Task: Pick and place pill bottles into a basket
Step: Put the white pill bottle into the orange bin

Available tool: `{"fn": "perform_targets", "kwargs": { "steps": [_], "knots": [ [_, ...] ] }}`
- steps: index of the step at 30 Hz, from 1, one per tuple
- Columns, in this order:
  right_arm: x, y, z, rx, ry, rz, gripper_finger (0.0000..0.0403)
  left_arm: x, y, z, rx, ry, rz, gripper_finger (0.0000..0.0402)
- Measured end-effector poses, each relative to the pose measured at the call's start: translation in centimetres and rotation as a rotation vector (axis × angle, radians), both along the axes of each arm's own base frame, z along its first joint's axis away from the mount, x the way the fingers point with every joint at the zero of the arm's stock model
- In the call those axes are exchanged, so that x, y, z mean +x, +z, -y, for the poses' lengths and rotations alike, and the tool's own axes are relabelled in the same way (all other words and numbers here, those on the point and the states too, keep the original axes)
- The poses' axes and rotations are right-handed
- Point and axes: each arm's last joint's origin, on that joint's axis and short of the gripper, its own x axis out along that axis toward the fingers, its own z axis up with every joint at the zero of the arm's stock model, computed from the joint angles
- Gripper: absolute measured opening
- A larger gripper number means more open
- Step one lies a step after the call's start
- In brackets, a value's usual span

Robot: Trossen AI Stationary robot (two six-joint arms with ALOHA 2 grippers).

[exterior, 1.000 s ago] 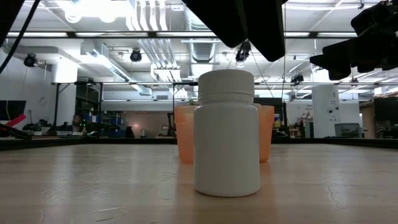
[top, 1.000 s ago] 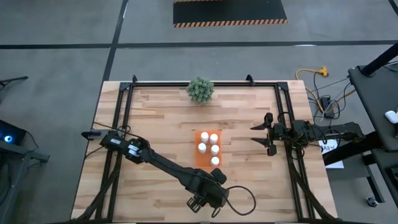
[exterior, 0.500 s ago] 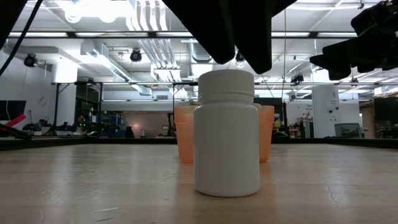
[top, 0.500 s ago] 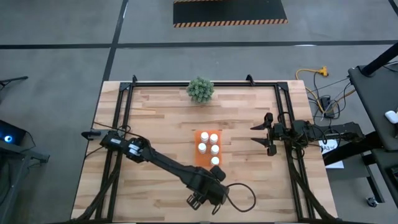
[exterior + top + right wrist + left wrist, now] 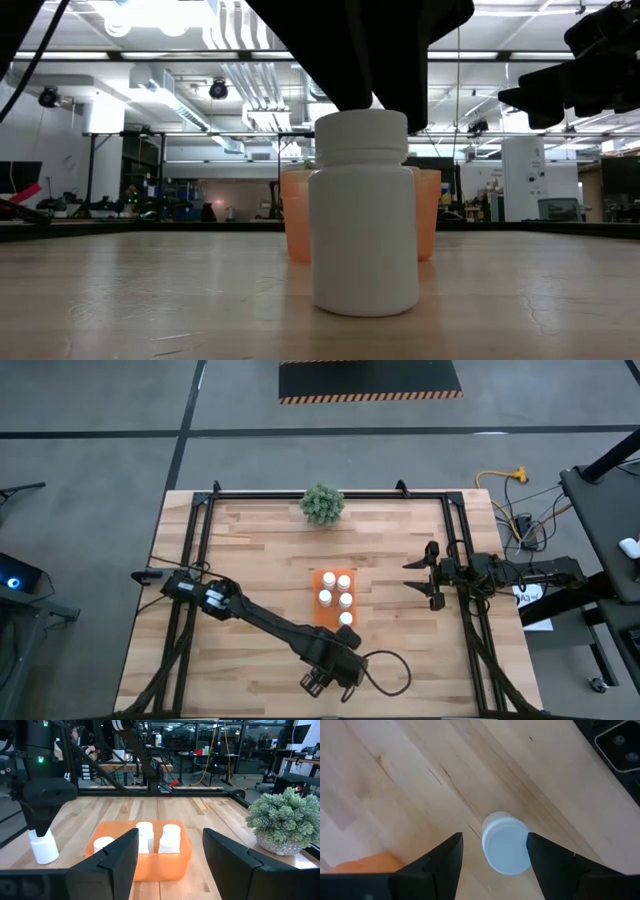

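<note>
One white pill bottle (image 5: 365,215) stands upright on its base near the table's near edge. My left gripper (image 5: 492,852) points down over it, open, with a finger on either side of the cap (image 5: 506,847). In the high view my left gripper (image 5: 325,682) hides that bottle. The orange basket (image 5: 318,615) sits at mid-table and holds several white bottles (image 5: 345,600). At the table's right side my right gripper (image 5: 425,575) waits level and open, facing the basket (image 5: 140,862). My left gripper comes at the bottle's cap (image 5: 506,847) from above, fingers pointing down, one on each side. One finger (image 5: 540,855) lies right against the cap's edge in the wrist view. I cannot tell whether it touches. The bottle stands upright on the table.
A small green plant (image 5: 322,503) stands at the table's far edge. A black cable loop (image 5: 388,675) lies beside my left gripper near the front edge. Bare wood stretches left of the basket.
My left gripper has sunk a little over the lone bottle, so its dark fingers now reach the cap in the low view. The bottle stays upright in its place.
</note>
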Motion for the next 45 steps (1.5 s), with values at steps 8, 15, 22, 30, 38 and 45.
{"fn": "perform_targets", "kwargs": {
  "steps": [8,15,22,30,38,45],
  "knots": [
    [0.0,0.0,0.0,0.000,0.000,0.000,0.0210,0.1,0.2,0.1,-0.008,-0.002,0.016,0.0205],
    [0.0,0.0,0.0,-0.001,0.000,0.000,0.0210,0.2,0.2,0.1,0.006,0.004,0.020,0.0205],
    [0.0,0.0,0.0,0.000,0.000,0.000,0.0210,0.1,0.4,0.0,0.012,0.006,0.025,0.0205],
    [0.0,0.0,0.0,0.000,0.000,0.000,0.0210,-0.1,1.7,-0.2,0.022,0.016,0.065,0.0205],
    [0.0,0.0,0.0,0.000,0.000,0.000,0.0210,-0.3,1.9,0.1,0.009,0.019,0.058,0.0205],
    [0.0,0.0,0.0,-0.002,0.000,0.000,0.0210,-0.5,1.8,0.4,-0.046,0.041,0.027,0.0205]
  ]
}}
